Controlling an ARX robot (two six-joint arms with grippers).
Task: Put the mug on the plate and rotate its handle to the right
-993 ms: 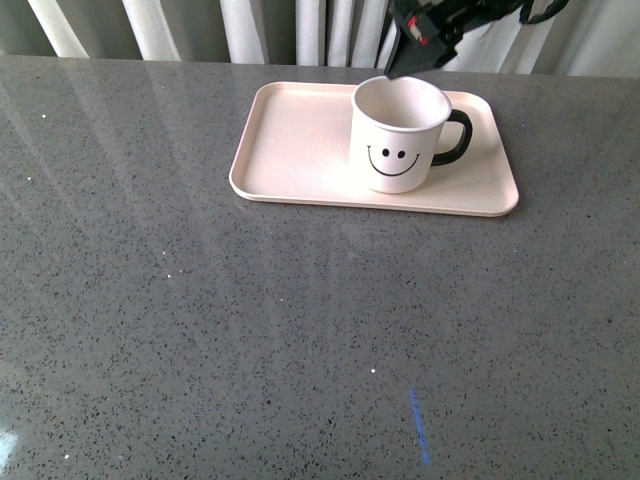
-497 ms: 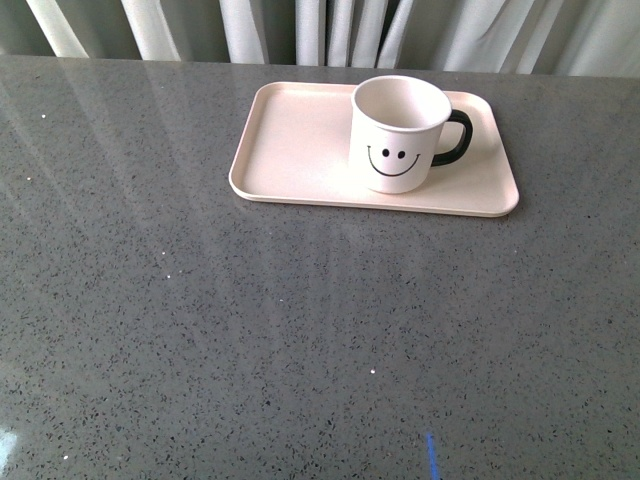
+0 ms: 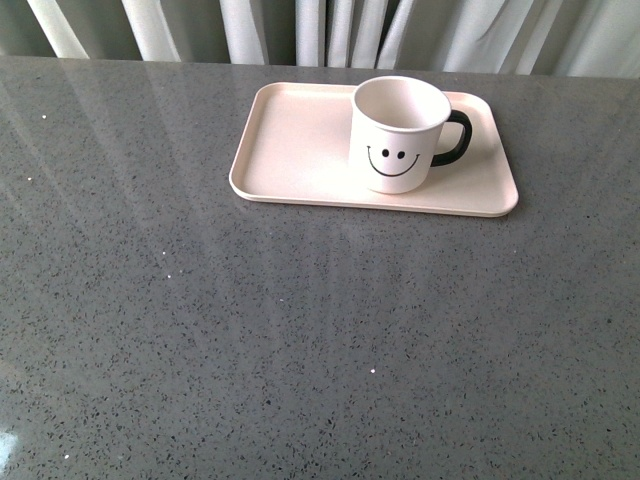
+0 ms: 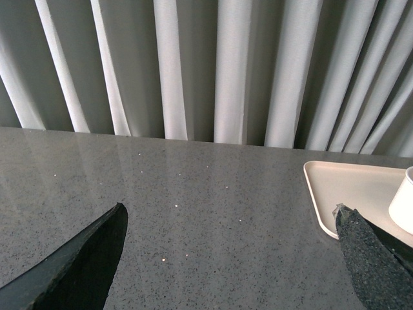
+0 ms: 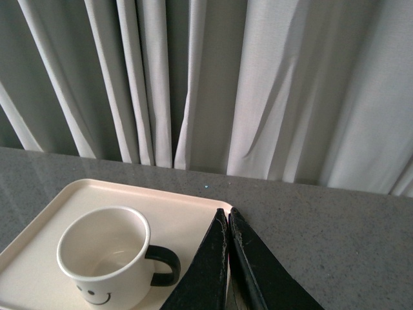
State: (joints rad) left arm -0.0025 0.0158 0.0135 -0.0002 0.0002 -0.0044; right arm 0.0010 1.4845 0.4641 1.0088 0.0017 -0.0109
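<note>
The white smiley mug (image 3: 398,134) stands upright on the right half of the pale pink plate (image 3: 290,140), its black handle (image 3: 456,138) pointing right. Neither arm shows in the front view. Seen from the right wrist, the mug (image 5: 106,255) and its handle (image 5: 164,265) sit on the plate (image 5: 187,216) just beside my right gripper (image 5: 227,213), which is shut and empty above the plate's corner. My left gripper (image 4: 229,216) is open over bare table, with the plate's edge (image 4: 322,187) and a sliver of the mug (image 4: 403,200) near one finger.
The grey speckled tabletop (image 3: 300,330) stretches wide in front of the plate. Pale curtains (image 3: 320,30) hang along the table's far edge, close behind the plate.
A second ago the right gripper hovered above the mug's far rim in the front view; it has since left that view. Mug and plate have not moved.
</note>
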